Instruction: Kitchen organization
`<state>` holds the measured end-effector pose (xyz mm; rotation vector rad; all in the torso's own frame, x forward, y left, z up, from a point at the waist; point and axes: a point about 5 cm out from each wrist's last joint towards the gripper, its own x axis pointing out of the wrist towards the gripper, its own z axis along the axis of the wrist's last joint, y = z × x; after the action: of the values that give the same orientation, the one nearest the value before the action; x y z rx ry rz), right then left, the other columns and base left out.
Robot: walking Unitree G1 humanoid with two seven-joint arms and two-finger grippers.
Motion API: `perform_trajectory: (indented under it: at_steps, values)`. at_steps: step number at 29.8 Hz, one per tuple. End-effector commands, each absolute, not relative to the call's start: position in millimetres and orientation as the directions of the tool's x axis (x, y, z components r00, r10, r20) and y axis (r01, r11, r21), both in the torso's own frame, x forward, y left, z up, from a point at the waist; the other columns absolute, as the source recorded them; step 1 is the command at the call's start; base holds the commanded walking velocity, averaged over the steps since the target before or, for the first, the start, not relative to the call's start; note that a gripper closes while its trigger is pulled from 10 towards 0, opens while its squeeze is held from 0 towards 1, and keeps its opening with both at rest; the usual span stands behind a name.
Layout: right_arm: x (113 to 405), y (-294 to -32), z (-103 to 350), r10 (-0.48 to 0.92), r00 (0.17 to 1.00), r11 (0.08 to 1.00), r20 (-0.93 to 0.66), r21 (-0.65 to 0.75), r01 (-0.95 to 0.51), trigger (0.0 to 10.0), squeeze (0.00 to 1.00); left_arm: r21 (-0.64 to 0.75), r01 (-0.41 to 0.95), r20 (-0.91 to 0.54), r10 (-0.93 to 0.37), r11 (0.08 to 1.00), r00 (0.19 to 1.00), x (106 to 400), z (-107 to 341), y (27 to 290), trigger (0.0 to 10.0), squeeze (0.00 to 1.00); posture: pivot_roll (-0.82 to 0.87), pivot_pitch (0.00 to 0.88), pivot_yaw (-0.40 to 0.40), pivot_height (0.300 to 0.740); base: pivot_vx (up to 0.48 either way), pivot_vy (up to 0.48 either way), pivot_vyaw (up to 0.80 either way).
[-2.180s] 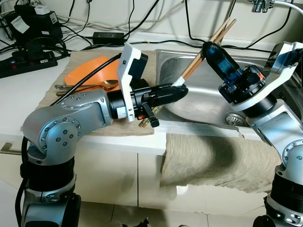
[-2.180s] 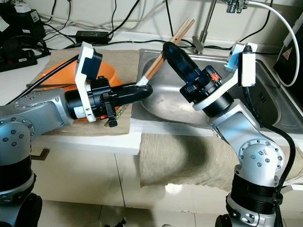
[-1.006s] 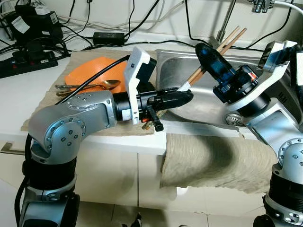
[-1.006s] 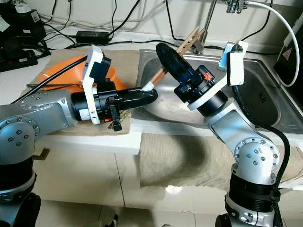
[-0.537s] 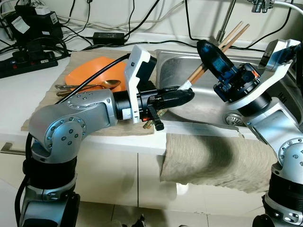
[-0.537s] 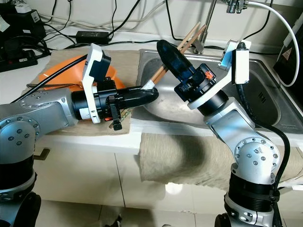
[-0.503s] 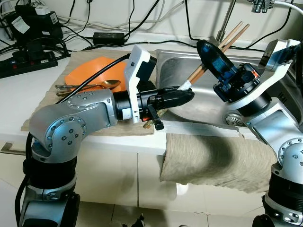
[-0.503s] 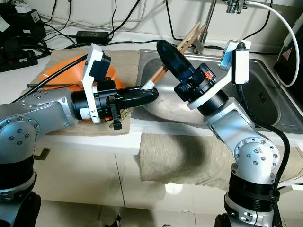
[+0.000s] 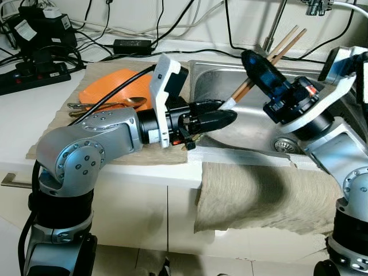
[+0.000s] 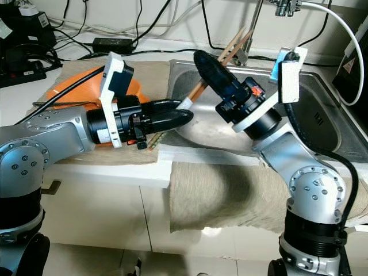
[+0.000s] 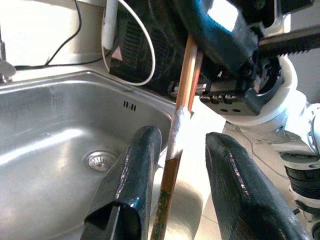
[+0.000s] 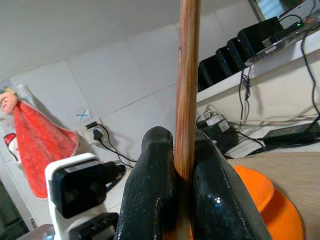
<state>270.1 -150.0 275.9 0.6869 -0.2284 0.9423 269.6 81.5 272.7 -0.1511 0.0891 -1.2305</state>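
A pair of wooden chopsticks [image 9: 287,43] with white tape [image 11: 178,131] near the middle slants over the steel sink [image 9: 253,129]. My right gripper [image 9: 248,56] is shut on the chopsticks [image 12: 186,75] partway along, above the sink's middle. My left gripper [image 9: 229,110] reaches in from the counter at the sink's left rim. Its fingers [image 11: 134,170] stand open on either side of the taped part, and the sticks lie closer to one finger.
An orange plate [image 9: 109,86] and a gold spoon [image 9: 129,102] lie on a beige mat [image 9: 63,118] left of the sink. A cloth [image 9: 264,195] hangs over the counter's front edge. Power strips and cables [image 9: 34,75] crowd the back left. The faucet [image 9: 276,23] rises behind the sink.
My left gripper has opened and let go of the chopsticks' taped part. The right gripper keeps its hold and has hardly moved.
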Motion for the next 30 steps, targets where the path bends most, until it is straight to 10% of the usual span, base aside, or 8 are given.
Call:
perform_trajectory:
  at_steps: [1,7,9,10,19,30]
  values:
    - [269.4,-155.2,280.3,0.657,0.584,0.415,0.477,0.417,-0.809,0.0,0.0,-0.136,0.934,0.032,-0.941,0.329,0.336,270.2,280.3,81.0,10.0,0.0,-0.04,0.0,-0.014,0.74,0.0,0.0,0.0]
    - [273.7,-176.9,286.1,0.634,0.623,0.505,0.459,0.364,-0.782,0.0,0.0,-0.128,0.895,0.064,-0.897,0.427,0.437,284.4,283.5,91.6,10.0,0.0,-0.04,0.0,-0.01,0.74,0.0,0.0,0.0]
    - [280.0,-187.6,290.0,0.592,0.67,0.585,0.448,0.334,-0.739,3.1,0.0,-0.106,0.863,0.069,-0.863,0.493,0.501,292.2,284.9,98.4,10.0,0.0,-0.04,0.0,-0.008,0.74,0.0,0.0,0.0]
    - [285.6,-193.8,291.8,0.558,0.702,0.629,0.442,0.326,-0.706,10.0,0.0,-0.082,0.843,0.059,-0.842,0.531,0.536,296.0,284.6,101.5,10.0,0.0,-0.04,0.0,-0.006,0.74,0.0,0.0,0.0]
    - [353.7,-217.9,260.7,0.29,0.936,0.951,0.199,0.053,-0.306,10.0,0.0,0.181,0.787,-0.073,-0.79,0.589,0.609,295.1,268.1,89.7,10.0,0.0,-0.06,0.0,0.014,0.74,0.0,0.0,0.0]
    - [389.4,-208.7,198.7,0.205,0.979,0.965,-0.008,-0.164,-0.203,10.0,0.0,0.137,0.868,-0.092,-0.866,0.478,0.492,276.4,254.0,65.0,10.0,0.0,-0.04,0.0,-0.007,0.74,0.0,0.0,0.0]
